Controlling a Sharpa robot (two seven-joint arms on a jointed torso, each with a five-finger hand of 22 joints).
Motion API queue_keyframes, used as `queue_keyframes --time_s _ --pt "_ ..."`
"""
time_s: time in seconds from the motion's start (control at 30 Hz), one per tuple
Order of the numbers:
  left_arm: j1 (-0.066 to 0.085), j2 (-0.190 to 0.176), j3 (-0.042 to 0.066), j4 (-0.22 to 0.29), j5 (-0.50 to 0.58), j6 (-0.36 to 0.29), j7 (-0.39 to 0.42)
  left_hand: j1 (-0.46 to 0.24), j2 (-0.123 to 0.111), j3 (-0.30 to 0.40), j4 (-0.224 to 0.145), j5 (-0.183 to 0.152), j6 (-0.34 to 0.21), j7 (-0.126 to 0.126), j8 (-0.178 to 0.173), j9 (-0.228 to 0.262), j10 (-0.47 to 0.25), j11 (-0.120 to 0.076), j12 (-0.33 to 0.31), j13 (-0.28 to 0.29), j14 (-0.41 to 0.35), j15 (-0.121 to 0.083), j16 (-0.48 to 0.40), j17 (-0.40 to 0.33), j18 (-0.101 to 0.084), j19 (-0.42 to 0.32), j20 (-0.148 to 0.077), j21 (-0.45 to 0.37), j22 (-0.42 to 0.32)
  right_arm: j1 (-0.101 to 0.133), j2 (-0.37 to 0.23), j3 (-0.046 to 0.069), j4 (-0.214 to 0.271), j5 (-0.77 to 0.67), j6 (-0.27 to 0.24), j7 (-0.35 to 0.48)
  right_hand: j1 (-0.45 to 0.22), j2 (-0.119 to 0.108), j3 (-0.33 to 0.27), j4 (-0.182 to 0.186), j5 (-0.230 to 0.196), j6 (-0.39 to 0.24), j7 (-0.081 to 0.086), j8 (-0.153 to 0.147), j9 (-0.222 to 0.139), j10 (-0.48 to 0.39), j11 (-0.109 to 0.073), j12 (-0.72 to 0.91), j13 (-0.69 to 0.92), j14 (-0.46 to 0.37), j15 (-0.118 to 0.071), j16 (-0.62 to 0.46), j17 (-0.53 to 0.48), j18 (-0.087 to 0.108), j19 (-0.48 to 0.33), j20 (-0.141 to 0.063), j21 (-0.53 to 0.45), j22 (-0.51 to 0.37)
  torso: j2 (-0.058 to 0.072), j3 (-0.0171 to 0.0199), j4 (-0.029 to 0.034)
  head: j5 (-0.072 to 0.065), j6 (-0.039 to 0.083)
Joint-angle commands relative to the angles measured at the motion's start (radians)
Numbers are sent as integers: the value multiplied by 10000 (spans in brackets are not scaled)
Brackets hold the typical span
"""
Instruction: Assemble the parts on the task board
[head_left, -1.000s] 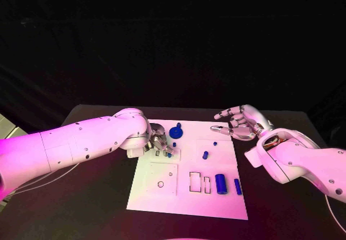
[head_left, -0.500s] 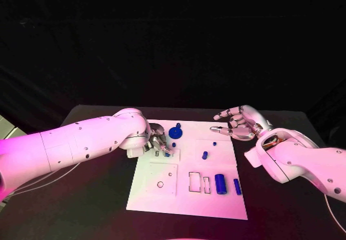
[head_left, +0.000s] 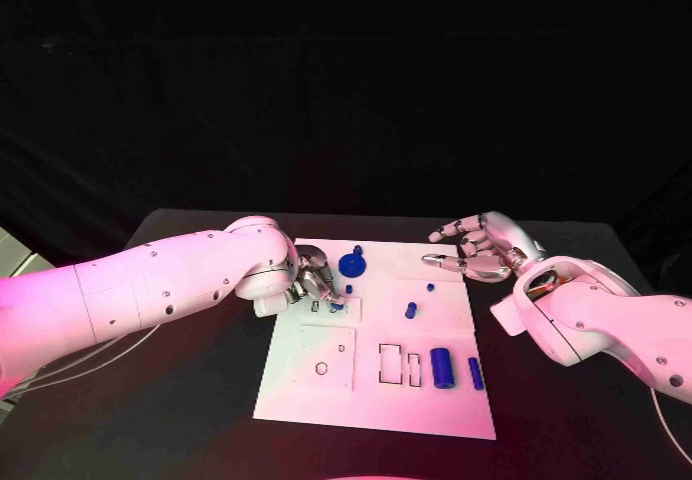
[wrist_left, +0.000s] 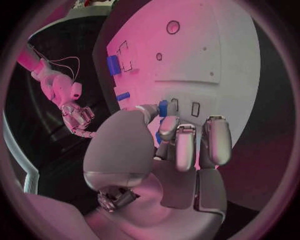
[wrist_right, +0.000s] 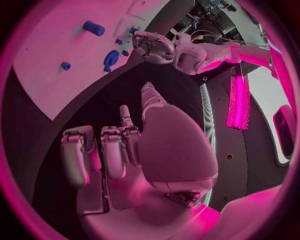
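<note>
Task board (head_left: 310, 385): centre of surface. Left hand (head_left: 315, 283) pinches small blue part (wrist_left: 163, 108) over far-left slots. Right hand (head_left: 480, 250) hovers apart, empty. Blue cylinder (head_left: 441, 367) and bar (head_left: 475, 373) lie unplaced; rectangular slots (head_left: 391, 363) unfilled. Assembly early.

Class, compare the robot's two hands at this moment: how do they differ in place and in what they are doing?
The left hand is low over the task board, fingertips at a small blue part; the right hand hovers off the board's far right corner, fingers spread, holding nothing. Both are silver, on white arms.

left hand (wrist_left: 172, 150) pinching blue part (wrist_left: 163, 108)
</note>
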Motion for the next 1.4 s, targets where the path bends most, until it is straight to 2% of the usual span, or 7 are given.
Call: queue_keyframes --time_s 0.03,0.13,0.27,0.43,0.97,1.4 --pt "5 -54 5 87 323 -335 113 -410 -292 1768 -1373 41 118 -122 507 1518 167 -26 45 120 797 -88 32 1656 -188 -3 -107 65 6 -1 -1 3 -10 -139 253 -50 -6 124 51 2 22 -35 11 -5 -9 378 39 -51 1986 1066 70 15 2583 -21 955 35 -54 2530 4 6 0 16 -6" --pt "4 -116 4 155 286 -413 90 -848 -423 2189 -1578 44 209 -199 649 1704 302 -64 136 274 812 -140 48 1701 -182 -13 -144 55 -10 -2 5 2 -25 -142 276 -54 -38 135 41 14 18 -28 10 1 -8 379 38 -50 1987 1066 69 15 2584 -22 956 34 -52 2531 10 10 7 23 -11" --pt "1 -194 1 257 76 -477 70 -1265 -603 2844 -2040 81 269 -244 744 1871 435 -112 212 428 821 -187 53 1721 -196 44 -194 81 59 -5 11 1 -42 -143 307 -58 -38 135 41 14 18 -28 10 1 -8 379 38 -50 1987 1066 69 15 2584 -22 956 34 -52 2531 16 10 2 33 -42" --pt "-5 -233 -22 382 -437 -517 55 -1538 -690 3215 -2313 109 325 -264 794 1952 529 -137 260 523 831 -209 64 1749 -211 100 -214 111 131 -7 1 0 -55 -144 322 -62 -56 140 34 19 16 -25 10 3 -8 383 37 -44 1992 1066 68 15 2583 -21 954 34 -55 2529 13 7 16 41 -75" --pt "-43 -154 -185 466 -1785 -766 101 -1677 -733 3439 -2506 118 378 -278 817 1988 579 -153 272 556 837 -220 70 1763 -227 157 -223 143 206 -8 -10 0 -75 -155 335 -59 -84 146 24 22 14 -24 9 5 -8 378 37 -50 1987 1065 67 14 2581 -20 952 33 -60 2526 20 -8 -12 103 -128" --pt "-110 -151 -230 570 -2058 -551 119 -1699 -748 3505 -2569 120 390 -279 818 1993 587 -156 267 557 843 -222 78 1781 -228 163 -225 147 215 -9 2 0 -87 -158 377 -69 -101 154 19 25 14 -23 9 6 -8 383 36 -44 1992 1066 67 15 2583 -20 951 33 -61 2526 17 -3 -9 112 -170"
